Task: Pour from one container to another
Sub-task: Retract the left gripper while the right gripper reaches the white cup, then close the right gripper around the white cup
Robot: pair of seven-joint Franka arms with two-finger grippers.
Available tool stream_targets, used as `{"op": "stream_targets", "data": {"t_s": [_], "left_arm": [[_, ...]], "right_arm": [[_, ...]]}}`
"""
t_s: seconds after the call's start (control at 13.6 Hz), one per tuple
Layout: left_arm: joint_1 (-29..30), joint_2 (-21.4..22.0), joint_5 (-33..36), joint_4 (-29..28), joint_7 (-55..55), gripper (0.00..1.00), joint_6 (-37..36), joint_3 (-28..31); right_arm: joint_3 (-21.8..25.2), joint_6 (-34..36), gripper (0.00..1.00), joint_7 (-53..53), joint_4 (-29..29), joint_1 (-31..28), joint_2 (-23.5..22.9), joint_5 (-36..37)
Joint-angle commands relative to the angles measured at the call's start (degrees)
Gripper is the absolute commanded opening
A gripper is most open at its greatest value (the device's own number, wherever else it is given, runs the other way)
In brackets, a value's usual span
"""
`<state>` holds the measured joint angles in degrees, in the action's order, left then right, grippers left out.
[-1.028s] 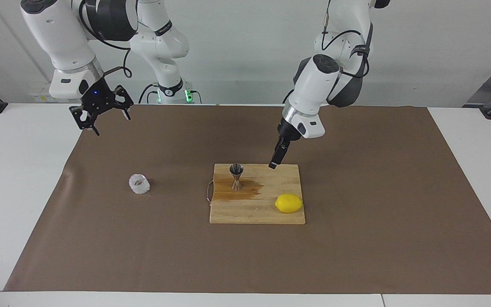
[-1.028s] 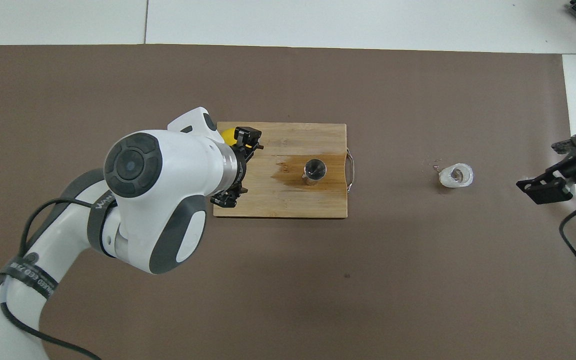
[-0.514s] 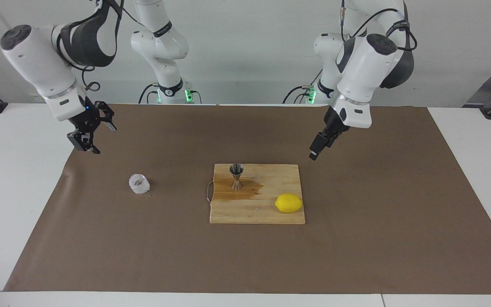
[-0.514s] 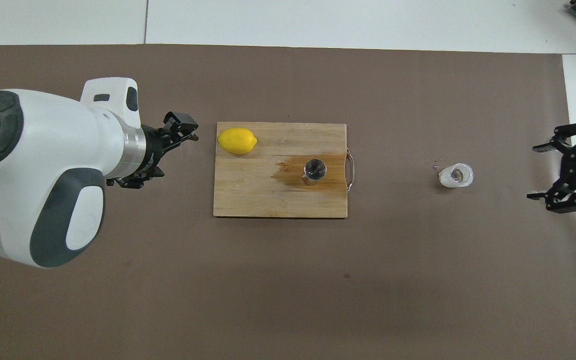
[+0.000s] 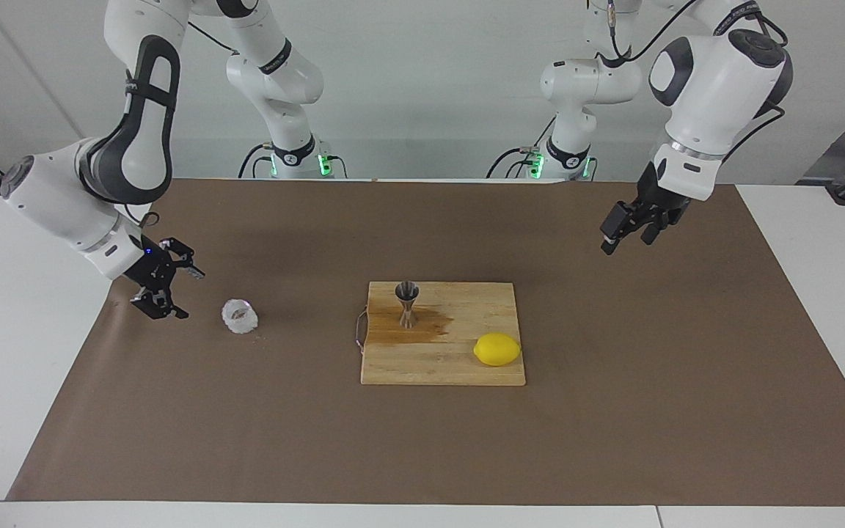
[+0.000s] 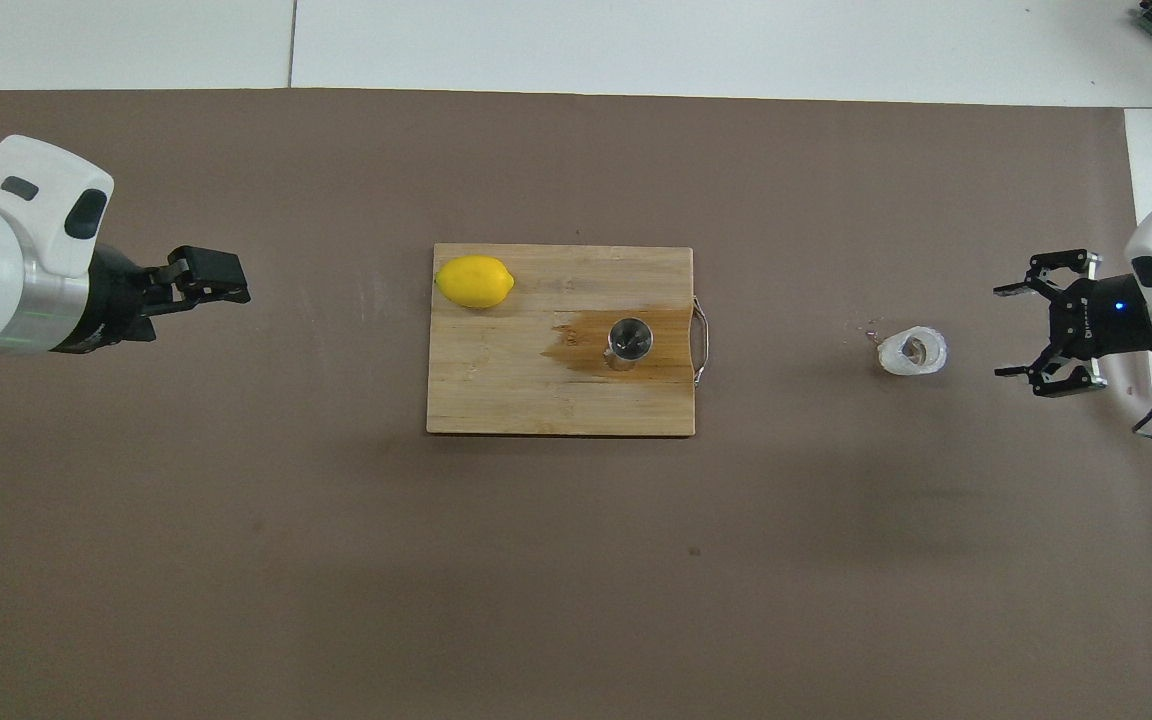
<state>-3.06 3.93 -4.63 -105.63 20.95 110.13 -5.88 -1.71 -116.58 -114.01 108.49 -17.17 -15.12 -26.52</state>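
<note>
Small squat clear textured glass cup (image 5: 239, 316) (image 6: 912, 352) sits on the brown paper mat (image 5: 422, 440) (image 6: 576, 560), toward the right arm's end of the table, well apart from the rectangular wooden cutting board (image 5: 443, 367) (image 6: 496, 400). Right gripper (image 5: 166, 287) (image 6: 1018, 329) is still well above the mat, short of the cup and approaching it, fingers spread wide, holding nothing, not touching it. Small hourglass-shaped metal jigger (image 5: 407, 302) (image 6: 628, 341) stands upright on the board in a dark wet stain (image 5: 422, 328) (image 6: 586, 345). Yellow lemon (image 5: 496, 349) (image 6: 475, 281) rests on the board's corner toward the left arm's end. Left gripper (image 5: 628, 235) (image 6: 206, 280) hangs over bare mat at the left arm's end, fingers apart, empty.
</note>
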Motion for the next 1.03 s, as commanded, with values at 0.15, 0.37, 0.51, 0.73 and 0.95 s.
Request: {"op": "stream_targets", "data": {"t_s": [0.15,0.37,0.51,0.73,0.95], "left_arm": [[3.7,1.4,4.0,5.3,-11.6,1.0,-9.1,-0.5],[5.4,1.3,4.1,10.7,-14.0,1.0,-16.3,-1.1],[5.2,1.4,4.1,12.0,-16.6,1.0,-19.2,-0.5],[4.9,2.6,3.9,11.7,-17.2,1.0,-20.7,-0.3],[5.2,4.3,3.4,8.6,-18.4,1.0,-20.8,-0.4]], "right_arm": [[-0.4,4.2,1.0,-3.6,-0.7,-2.2,-6.4,-8.6],[-0.7,4.2,1.0,-4.0,-0.8,-2.0,-7.6,-9.2],[-0.7,4.1,1.0,-5.9,-0.6,-1.6,-8.5,-10.4],[-0.7,2.5,1.0,-9.4,-0.1,-0.5,-8.8,-11.0],[-0.7,-0.9,1.0,-11.3,1.4,0.6,-8.8,-11.1]]}}
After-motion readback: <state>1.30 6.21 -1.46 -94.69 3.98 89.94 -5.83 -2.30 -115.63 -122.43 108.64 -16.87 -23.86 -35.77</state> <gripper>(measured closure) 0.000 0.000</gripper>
